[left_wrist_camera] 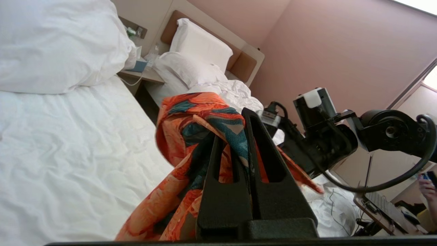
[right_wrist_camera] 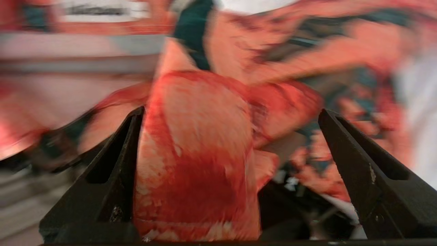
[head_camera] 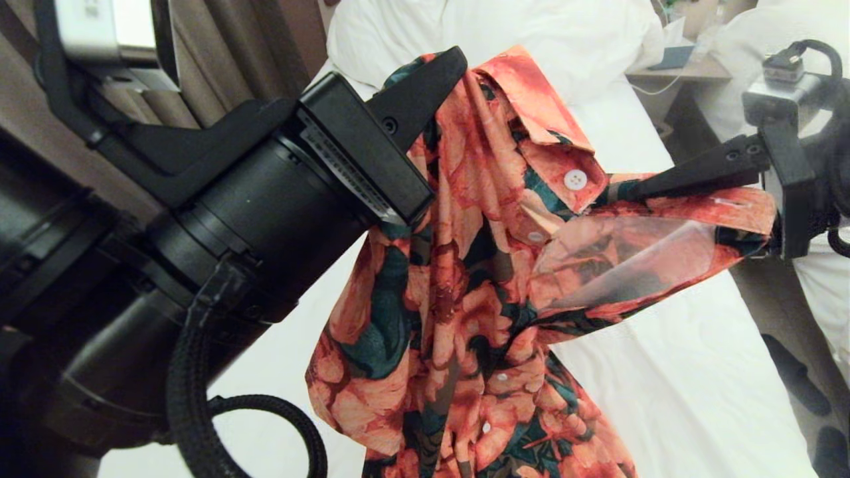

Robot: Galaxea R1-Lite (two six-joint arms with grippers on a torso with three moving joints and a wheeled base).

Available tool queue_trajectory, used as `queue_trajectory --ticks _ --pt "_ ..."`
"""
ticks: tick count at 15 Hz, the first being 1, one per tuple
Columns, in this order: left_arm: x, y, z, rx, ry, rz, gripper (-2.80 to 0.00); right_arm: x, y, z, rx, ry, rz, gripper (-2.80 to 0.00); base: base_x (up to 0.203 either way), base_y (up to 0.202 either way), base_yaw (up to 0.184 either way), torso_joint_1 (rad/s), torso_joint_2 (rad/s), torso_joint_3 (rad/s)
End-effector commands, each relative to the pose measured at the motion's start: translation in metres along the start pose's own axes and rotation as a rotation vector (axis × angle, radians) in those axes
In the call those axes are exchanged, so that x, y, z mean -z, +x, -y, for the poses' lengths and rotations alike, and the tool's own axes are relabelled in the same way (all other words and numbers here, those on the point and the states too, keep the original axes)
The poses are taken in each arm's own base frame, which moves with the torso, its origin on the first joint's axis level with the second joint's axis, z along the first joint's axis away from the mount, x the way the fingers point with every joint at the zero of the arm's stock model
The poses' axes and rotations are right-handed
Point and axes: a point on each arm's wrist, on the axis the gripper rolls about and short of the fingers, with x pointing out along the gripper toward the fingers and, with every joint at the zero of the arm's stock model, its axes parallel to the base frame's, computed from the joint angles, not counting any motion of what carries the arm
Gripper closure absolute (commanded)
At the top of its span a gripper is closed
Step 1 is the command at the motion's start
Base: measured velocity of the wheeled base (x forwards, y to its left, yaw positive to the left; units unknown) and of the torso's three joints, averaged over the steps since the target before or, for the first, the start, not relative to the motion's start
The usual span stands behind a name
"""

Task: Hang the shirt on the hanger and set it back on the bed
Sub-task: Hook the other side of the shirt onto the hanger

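The floral shirt hangs in the air above the bed. My left gripper is shut on a bunch of its fabric near the collar, and the cloth is pinched between the fingers. My right gripper reaches in from the right, with the shirt's front edge and pale lining draped over it. Its jaws stand wide apart with loose shirt fabric lying between them. The hanger is out of view.
Big white pillows lie at the head of the bed. A nightstand stands between it and a second bed with a crumpled duvet. Brown curtains hang at the left. A laptop and a person's hand show far right.
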Motion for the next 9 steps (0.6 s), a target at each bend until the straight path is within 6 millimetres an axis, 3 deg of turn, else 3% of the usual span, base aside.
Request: queue_trajectory --ticks 1,4,9 --pt "-0.001 0.0 0.0 0.0 -0.003 0.007 0.0 0.001 -0.005 -0.002 -0.035 0.005 -0.005 -2.8 0.0 0.0 0.0 0.0 0.0 0.0" --pt "-0.001 0.0 0.0 0.0 -0.003 0.007 0.0 -0.001 -0.006 -0.005 -0.103 -0.008 -0.006 -2.8 0.0 0.0 0.0 0.0 0.0 0.0" --pt "-0.002 0.0 0.0 0.001 -0.003 0.01 0.0 -0.01 -0.023 -0.022 -0.242 -0.018 0.096 -2.8 0.0 0.0 0.0 0.0 0.0 0.0"
